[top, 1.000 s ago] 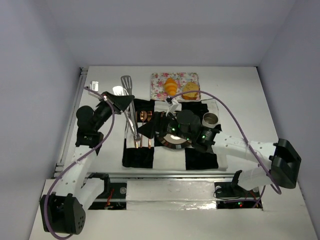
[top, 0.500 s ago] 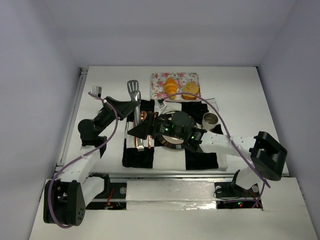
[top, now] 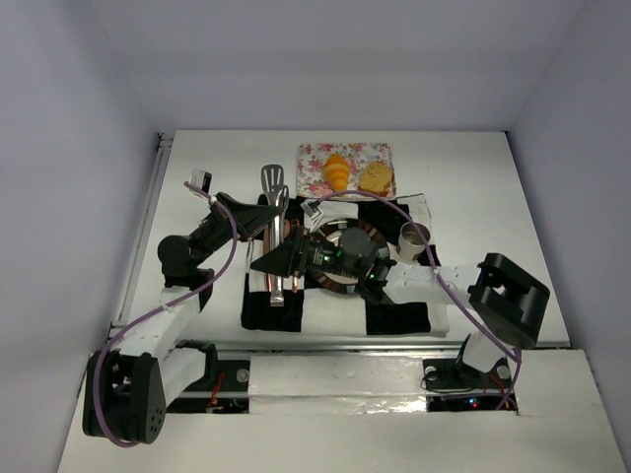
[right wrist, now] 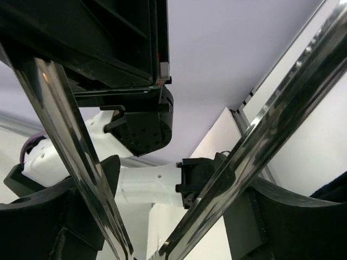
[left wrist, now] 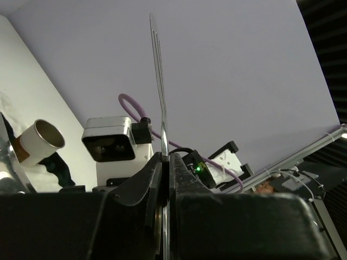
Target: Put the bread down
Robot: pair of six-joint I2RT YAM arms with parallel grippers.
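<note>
The bread lies on a floral napkin [top: 314,158] at the back: an orange ridged croissant [top: 337,170] and a golden-brown toasted slice [top: 376,176]. My left gripper [top: 264,215] is shut on metal tongs [top: 274,182], whose slotted head points toward the napkin. In the left wrist view the fingers [left wrist: 165,160] pinch the thin blade [left wrist: 159,81] edge-on. My right gripper [top: 264,264] reaches left across the cloth and straddles the tongs lower down. In the right wrist view its jaws [right wrist: 168,184] stand wide, with the two shiny tong arms [right wrist: 282,108] between them. Both grippers are well short of the bread.
A black-and-white checkered cloth [top: 394,313] covers the table's middle. On it are a dark plate [top: 367,239], a paper cup [top: 413,236] to its right, and copper cutlery [top: 294,281] at the left. The cup also shows in the left wrist view [left wrist: 39,141].
My right gripper has shifted a little left by the tongs. My left gripper has moved right and a little nearer with the tongs, and their head has shifted right.
</note>
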